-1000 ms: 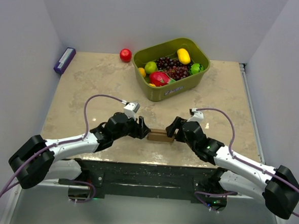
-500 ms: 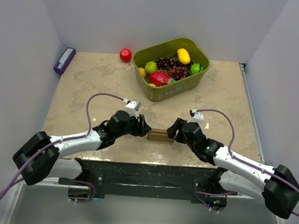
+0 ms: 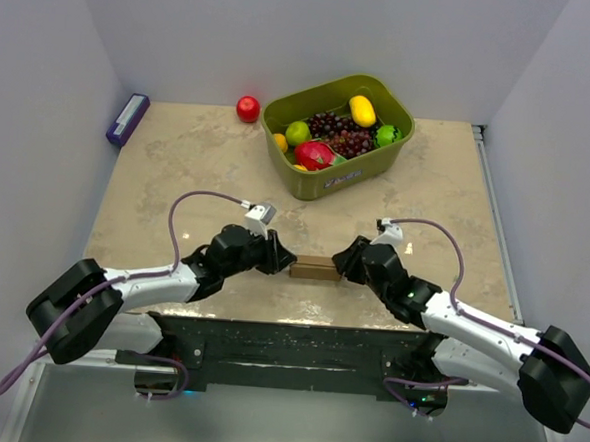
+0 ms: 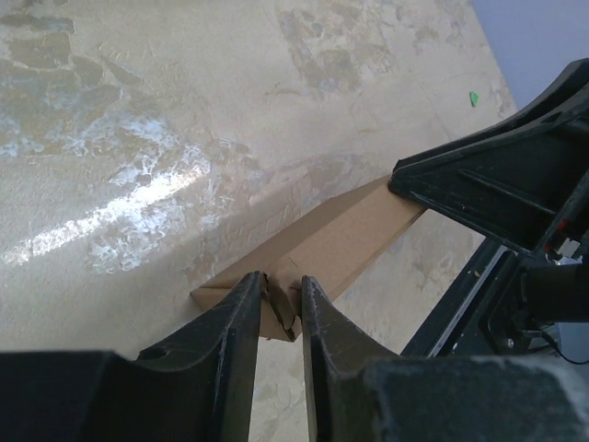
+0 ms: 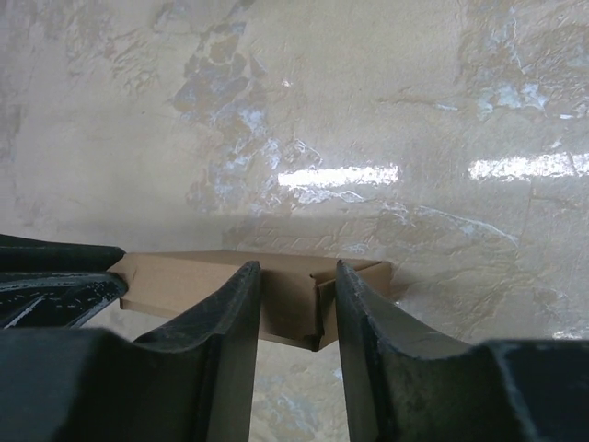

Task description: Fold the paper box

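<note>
Left pincer [image 3: 285, 264] and right pincer [image 3: 340, 267] flank paper box [image 3: 315, 269], open tabletop [image 3: 199, 155] beyond

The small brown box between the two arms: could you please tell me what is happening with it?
Both arms are working on the paper box, which lies on the table near their bases. The left gripper looks closed on the flap at one end. The right gripper straddles the opposite end, but I cannot tell whether it presses the cardboard. The box looks only partly folded. The green bin sits apart, farther back.
</note>
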`<action>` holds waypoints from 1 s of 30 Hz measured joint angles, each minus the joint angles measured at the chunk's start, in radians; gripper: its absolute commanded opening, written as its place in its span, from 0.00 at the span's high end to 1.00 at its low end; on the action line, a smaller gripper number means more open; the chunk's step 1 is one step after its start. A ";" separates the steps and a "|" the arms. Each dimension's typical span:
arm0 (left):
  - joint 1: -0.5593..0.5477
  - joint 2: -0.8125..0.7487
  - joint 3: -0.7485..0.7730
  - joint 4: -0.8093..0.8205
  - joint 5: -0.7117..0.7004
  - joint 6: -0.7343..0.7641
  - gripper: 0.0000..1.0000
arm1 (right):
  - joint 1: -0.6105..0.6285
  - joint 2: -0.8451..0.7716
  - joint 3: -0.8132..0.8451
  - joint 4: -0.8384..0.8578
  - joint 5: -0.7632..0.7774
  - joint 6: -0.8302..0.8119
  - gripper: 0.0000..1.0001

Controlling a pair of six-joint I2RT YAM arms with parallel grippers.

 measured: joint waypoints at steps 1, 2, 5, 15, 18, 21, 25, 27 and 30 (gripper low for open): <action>0.000 -0.001 -0.012 0.020 0.003 -0.002 0.74 | -0.001 -0.008 -0.008 0.005 -0.002 0.002 0.66; 0.000 -0.005 -0.026 0.040 0.006 -0.001 0.74 | -0.001 -0.016 -0.014 0.008 -0.002 0.003 0.67; -0.011 -0.023 -0.060 0.078 0.004 0.006 0.74 | 0.000 -0.043 -0.035 0.021 -0.017 0.005 0.68; -0.146 -0.020 -0.122 0.174 -0.139 0.118 0.44 | 0.003 -0.110 -0.106 0.075 -0.045 -0.004 0.36; -0.180 -0.022 -0.145 0.143 -0.141 0.140 0.26 | 0.014 -0.145 -0.107 0.011 -0.062 -0.010 0.28; -0.192 -0.032 -0.195 0.050 -0.141 0.159 0.17 | 0.018 -0.206 -0.107 -0.070 -0.067 -0.018 0.22; -0.193 -0.129 -0.217 -0.014 -0.139 0.167 0.08 | 0.019 -0.266 -0.096 -0.169 -0.060 -0.031 0.16; -0.193 -0.189 -0.217 -0.037 -0.138 0.167 0.05 | 0.019 -0.267 -0.079 -0.208 -0.049 -0.038 0.11; -0.160 -0.237 -0.215 -0.039 -0.123 0.165 0.05 | 0.019 -0.248 -0.047 -0.245 -0.022 -0.050 0.03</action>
